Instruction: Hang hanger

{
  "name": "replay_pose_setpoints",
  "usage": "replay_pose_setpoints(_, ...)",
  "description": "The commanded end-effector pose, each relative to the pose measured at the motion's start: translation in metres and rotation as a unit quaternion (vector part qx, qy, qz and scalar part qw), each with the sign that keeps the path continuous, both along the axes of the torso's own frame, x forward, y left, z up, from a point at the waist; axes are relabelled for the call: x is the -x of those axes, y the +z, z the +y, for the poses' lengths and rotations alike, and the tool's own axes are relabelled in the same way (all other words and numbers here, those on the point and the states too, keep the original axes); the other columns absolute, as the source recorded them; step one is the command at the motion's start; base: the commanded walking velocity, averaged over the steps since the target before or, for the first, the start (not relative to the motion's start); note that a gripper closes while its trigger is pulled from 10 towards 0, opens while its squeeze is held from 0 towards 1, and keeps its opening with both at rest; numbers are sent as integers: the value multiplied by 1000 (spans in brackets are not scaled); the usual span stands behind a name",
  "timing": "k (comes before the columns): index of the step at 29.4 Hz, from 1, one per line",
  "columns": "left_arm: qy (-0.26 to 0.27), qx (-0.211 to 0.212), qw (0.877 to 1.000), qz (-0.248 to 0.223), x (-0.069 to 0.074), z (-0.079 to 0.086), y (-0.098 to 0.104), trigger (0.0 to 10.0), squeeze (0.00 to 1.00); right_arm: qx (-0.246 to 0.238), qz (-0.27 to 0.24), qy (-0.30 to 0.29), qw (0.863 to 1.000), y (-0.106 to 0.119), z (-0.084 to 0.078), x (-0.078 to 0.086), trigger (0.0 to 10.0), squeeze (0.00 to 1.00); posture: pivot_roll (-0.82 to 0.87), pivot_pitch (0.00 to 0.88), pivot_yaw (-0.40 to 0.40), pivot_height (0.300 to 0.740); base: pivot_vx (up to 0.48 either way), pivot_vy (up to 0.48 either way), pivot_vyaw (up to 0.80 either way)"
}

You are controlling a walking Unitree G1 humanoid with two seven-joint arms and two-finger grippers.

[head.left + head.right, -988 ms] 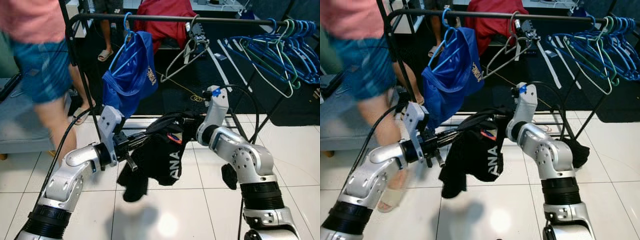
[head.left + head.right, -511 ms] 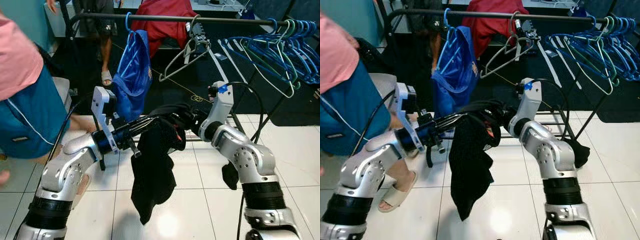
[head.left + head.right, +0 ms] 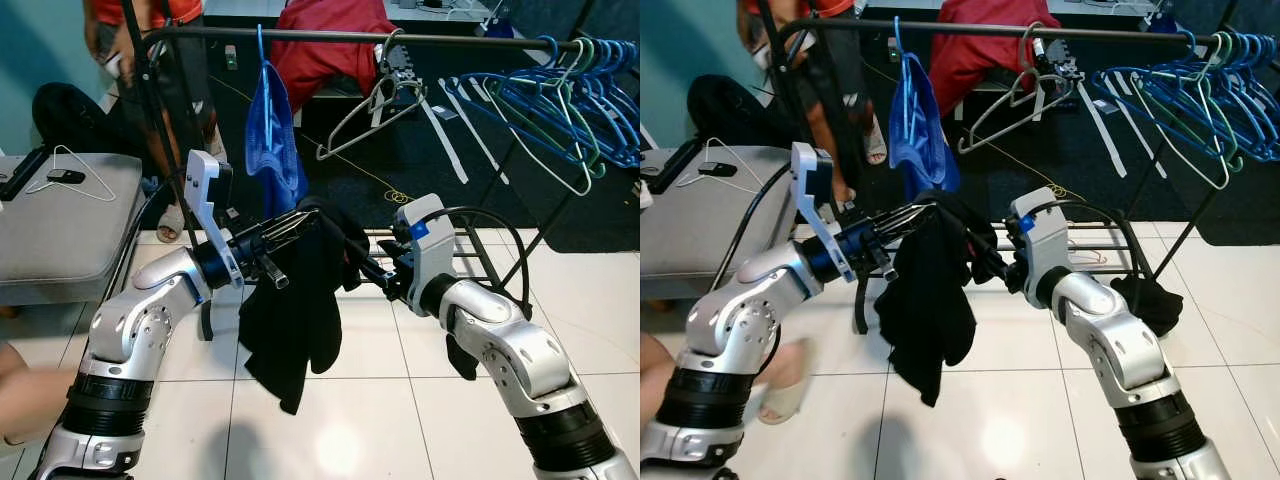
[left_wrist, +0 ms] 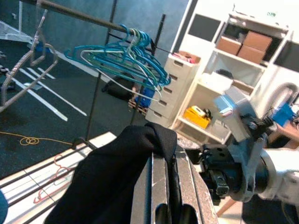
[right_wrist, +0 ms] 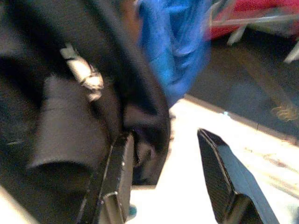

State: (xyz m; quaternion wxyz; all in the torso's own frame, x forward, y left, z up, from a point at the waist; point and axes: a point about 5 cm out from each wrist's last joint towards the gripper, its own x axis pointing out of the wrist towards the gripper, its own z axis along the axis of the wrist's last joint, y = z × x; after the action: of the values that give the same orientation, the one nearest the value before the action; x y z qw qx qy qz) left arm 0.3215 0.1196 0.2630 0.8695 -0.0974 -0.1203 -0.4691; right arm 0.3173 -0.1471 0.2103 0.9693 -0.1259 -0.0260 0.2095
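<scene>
The left gripper (image 3: 285,232) is pinched tight on the black shirt (image 3: 300,300), which droops low in front of the clothes rail (image 3: 340,37), while the right gripper (image 5: 163,177) waits just beside the cloth with its fingers spread wide. I think the shirt is being re-gripped between the hands (no hanger shows in it). Next the right gripper must take hold of the shirt again.

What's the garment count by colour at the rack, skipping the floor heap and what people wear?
Black garment: 1, draped over the left gripper, with the open right gripper beside it
Blue garment: 1, hanging on the rail
Red garment: 1, behind the rail
Total: 3
</scene>
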Motion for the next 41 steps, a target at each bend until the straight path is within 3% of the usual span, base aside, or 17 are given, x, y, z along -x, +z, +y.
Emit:
replay_pose_setpoints(1,16,8,1000,0,-5,6,7,0,0,33,-55,12,998,-11,4,14,10000,0,-44,220,22,740,0,0,0)
replay_pose_setpoints(2,33,5,999,7,-12,11,11,0,0,65,-46,43,996,-33,8,30,10000,0,-42,221,29,740,0,0,0)
replay_pose_setpoints(5,14,21,999,21,-13,14,15,0,0,95,-37,34,994,-51,8,36,10000,0,-34,229,28,740,0,0,0)
replay_pose_setpoints(6,-23,40,999,29,-10,17,18,0,0,105,-25,20,994,-61,6,37,10000,0,-28,231,27,740,0,0,0)
replay_pose_setpoints(8,-123,63,990,34,3,20,22,0,0,92,-52,31,994,-51,10,35,10000,0,-26,239,19,740,0,0,0)
replay_pose_setpoints(9,-123,63,990,34,3,20,22,0,0,92,-52,31,994,-51,10,35,10000,0,-26,239,19,740,0,0,0)
replay_pose_setpoints(11,-107,77,991,38,-5,28,24,0,0,78,-77,109,988,-43,20,48,10000,0,-30,243,13,740,0,0,0)
replay_pose_setpoints(14,-90,82,992,38,-10,31,26,0,0,80,-88,116,986,-44,18,53,10000,0,-35,246,9,740,0,0,0)
replay_pose_setpoints(15,-80,84,993,38,-13,33,26,0,0,82,-96,115,985,-45,16,56,10000,0,-35,246,9,740,0,0,0)
replay_pose_setpoints(19,-134,137,981,28,-9,34,40,0,0,91,-132,37,986,-52,-2,56,10000,0,-49,235,14,740,0,0,0)
replay_pose_setpoints(24,-162,130,978,31,-5,31,41,0,0,65,-130,27,989,-54,-2,50,10000,0,-38,226,9,740,0,0,0)
replay_pose_setpoints(26,-210,129,969,28,2,30,46,0,0,40,-126,32,991,-55,1,41,10000,376,-32,219,1,740,0,0,0)
replay_pose_setpoints(28,-222,129,966,26,4,31,48,0,0,34,-127,38,991,-55,3,39,10000,376,-32,219,1,740,0,0,0)
replay_pose_setpoints(29,-229,135,964,23,4,32,51,0,0,22,-128,52,990,-54,5,39,10000,1000,-32,212,1,740,0,0,0)
replay_pose_setpoints(32,-241,148,959,17,5,32,57,0,0,-12,-119,93,988,-57,11,40,10000,1000,-31,210,0,740,0,0,0)
replay_pose_setpoints(35,-263,152,953,10,7,30,63,0,0,-64,-62,116,989,-68,14,37,10000,1000,-30,205,-1,740,0,0,0)
replay_pose_setpoints(41,-284,152,947,6,11,28,67,0,0,-50,-56,122,990,-74,11,34,10000,1000,-30,201,-1,740,0,0,0)
